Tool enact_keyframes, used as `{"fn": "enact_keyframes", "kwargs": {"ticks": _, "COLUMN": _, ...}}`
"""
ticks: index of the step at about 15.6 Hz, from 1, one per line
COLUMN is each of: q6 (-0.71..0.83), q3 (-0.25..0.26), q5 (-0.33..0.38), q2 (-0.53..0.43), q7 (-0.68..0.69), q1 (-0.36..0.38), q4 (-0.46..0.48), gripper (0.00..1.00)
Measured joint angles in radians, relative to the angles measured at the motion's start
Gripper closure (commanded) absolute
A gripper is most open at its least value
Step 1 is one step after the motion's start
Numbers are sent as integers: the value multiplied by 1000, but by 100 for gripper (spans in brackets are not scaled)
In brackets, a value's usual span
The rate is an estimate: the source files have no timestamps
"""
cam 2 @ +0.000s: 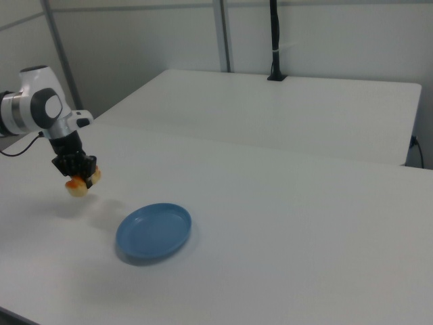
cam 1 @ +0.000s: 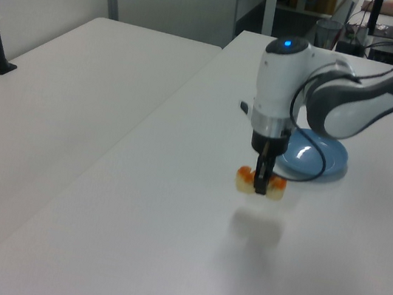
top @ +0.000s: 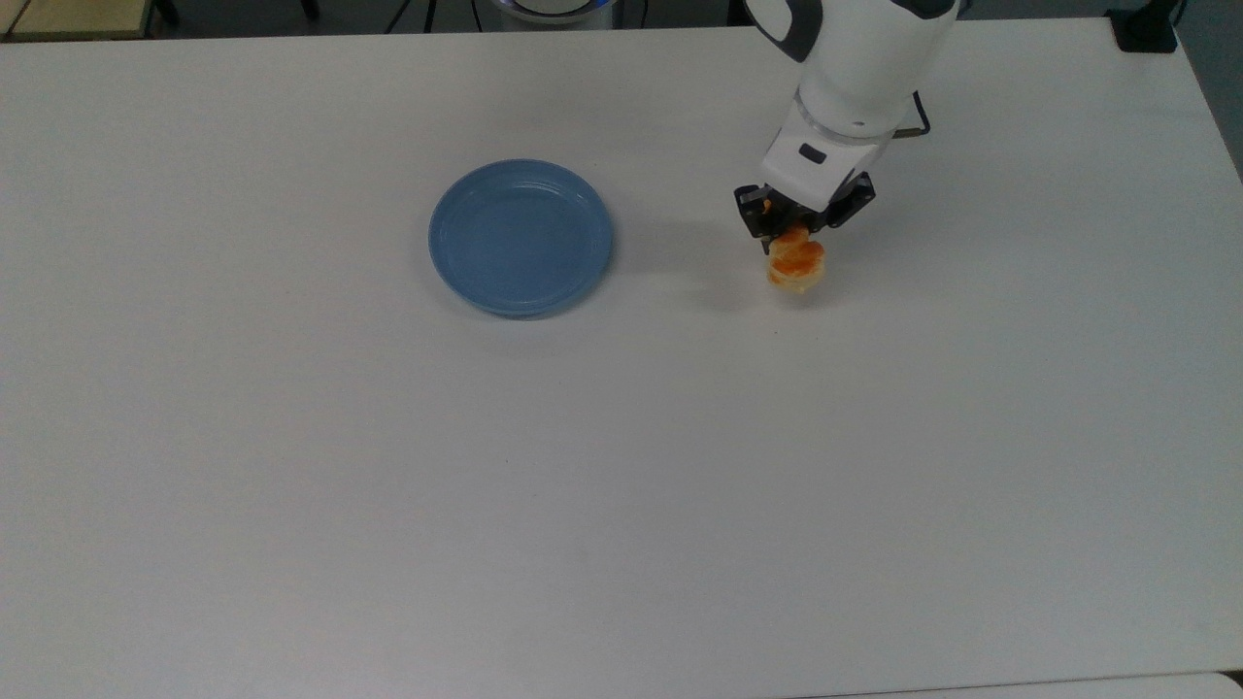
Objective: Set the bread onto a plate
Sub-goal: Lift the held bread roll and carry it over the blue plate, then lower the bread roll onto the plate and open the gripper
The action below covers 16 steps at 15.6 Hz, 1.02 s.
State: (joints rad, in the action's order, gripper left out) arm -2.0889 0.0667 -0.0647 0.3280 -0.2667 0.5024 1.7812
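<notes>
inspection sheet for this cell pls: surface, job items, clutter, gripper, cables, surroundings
Surface: white table, bare apart from the job's things.
Bread: bread held off the table; its shadow lies below it in the left view.
Plate: blue plate flat on the table, nothing on it, toward the top view's left of the bread.
Clutter: nothing seen.
Gripper: gripper shut on the bread, pointing down.
Cables: black cable loops from the wrist.
Surroundings: second white table behind, with a black post on it.
</notes>
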Motion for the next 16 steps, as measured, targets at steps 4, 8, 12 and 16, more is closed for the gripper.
{"fn": "enact_keyframes", "kwargs": {"ticks": 4, "q6": 104, "q3": 91, "q5": 0, "q2": -51, "q7": 147, "q1": -35, "q4": 0, "gripper": 70}}
{"fn": "enact_keyframes", "kwargs": {"ticks": 8, "q6": 143, "q3": 226, "q5": 0, "q2": -68, "q7": 286, "q1": -43, "q4": 1, "gripper": 69}}
{"fn": "enact_keyframes", "kwargs": {"ticks": 12, "q6": 150, "q3": 325, "q5": 0, "q2": -69, "q7": 373, "q1": -44, "q4": 12, "gripper": 68}}
{"fn": "enact_keyframes", "kwargs": {"ticks": 16, "q6": 131, "q3": 366, "q5": 1, "q2": -68, "q7": 396, "q1": -44, "q4": 71, "gripper": 64}}
